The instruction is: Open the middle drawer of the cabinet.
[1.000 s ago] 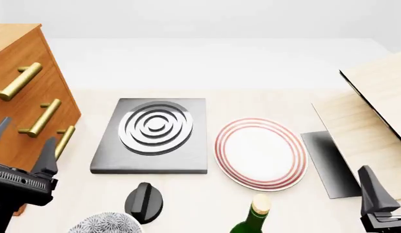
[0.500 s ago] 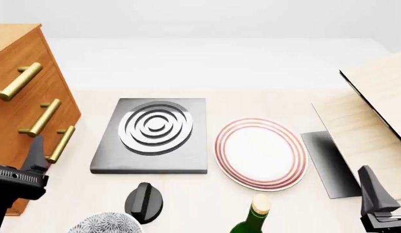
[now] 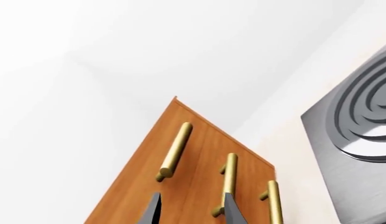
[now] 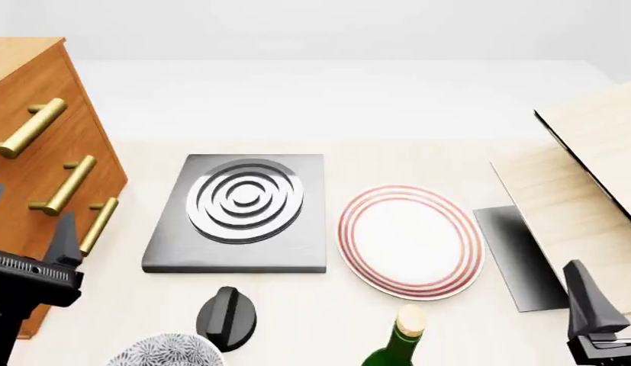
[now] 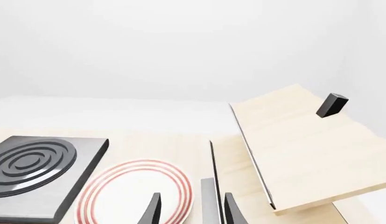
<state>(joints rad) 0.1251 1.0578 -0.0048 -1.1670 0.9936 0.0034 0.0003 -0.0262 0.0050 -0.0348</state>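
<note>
The cabinet (image 4: 35, 61) stands at the table's left edge, orange-brown wood with three brass bar handles down its front. The middle drawer (image 4: 91, 169) carries the second handle (image 4: 65, 185), also seen in the left wrist view as the middle handle (image 3: 229, 179). My left gripper (image 4: 26, 219) hovers low in front of the cabinet, open and empty. In the left wrist view one fingertip (image 3: 231, 211) overlaps that handle's near end, though I cannot tell whether it touches. My right gripper (image 5: 191, 212) is open and empty at the front right, to the right of the plate.
A grey hob slab with raised rings (image 4: 239, 210) lies beside the cabinet. Right of it is a red-rimmed plate (image 4: 410, 240). A black knob (image 4: 226, 316), a patterned bowl (image 4: 165, 352) and a green bottle (image 4: 402, 335) stand along the front. Pale boards (image 4: 585, 175) rise at the right.
My left gripper drifted left and dipped toward the cabinet, then came back up slightly. The right arm and the drawers have not moved.
</note>
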